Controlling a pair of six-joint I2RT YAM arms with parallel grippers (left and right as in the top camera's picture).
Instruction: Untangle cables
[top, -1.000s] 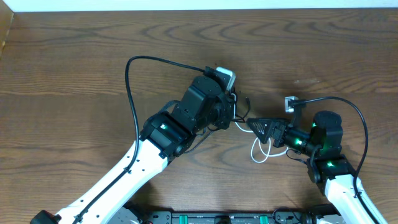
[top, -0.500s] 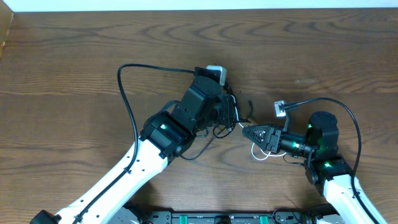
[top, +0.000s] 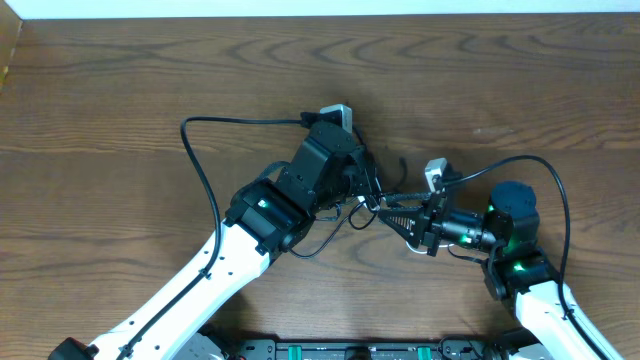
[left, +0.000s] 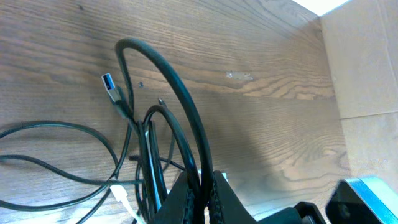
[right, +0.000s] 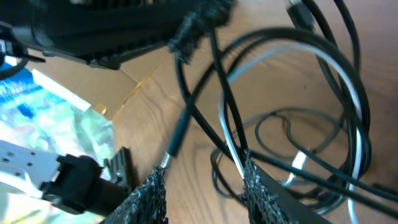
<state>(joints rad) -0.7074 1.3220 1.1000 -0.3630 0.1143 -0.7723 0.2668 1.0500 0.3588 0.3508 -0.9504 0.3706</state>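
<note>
**Cable Tangle Between Two Pincers, Just Right of Tabletop Centre**

**Layout.** The tabletop (top: 120, 100) is dark brown wood grain. The left arm (top: 230, 250) reaches in from the near left and the right arm (top: 515, 250) from the near right. The cables (top: 385, 203) lie bunched where the two arms meet, just right of centre.

**Cables.** The bundle is made up of several thin black cords and one thin white cord (right: 231, 146), crossed over one another in loose loops. A slack black loop (top: 325, 243) trails toward the near side, beside the left arm.

**Left pincer** (left: 201, 186). The fingers are together, clamped on a black cord (left: 168, 68) that rises from them in a tall arch.

**Right pincer** (right: 205, 186). The fingers (right: 152, 196) stand apart. Black cords and the white cord cross the gap, close to the right-hand finger. Whether any cord is pinched cannot be told.

**View differences.**
- Only the overhead view shows both arms and where the tangle sits. The plug ends are too small to read there.
- Only the left wrist view shows a USB plug (left: 111, 87) with a blue insert. It sits on the end of a black cord, left of the arch.
- The right wrist view shows the white cord curving alongside black ones. It also shows a slim barrel plug (right: 176, 137) with a metal tip.
</note>
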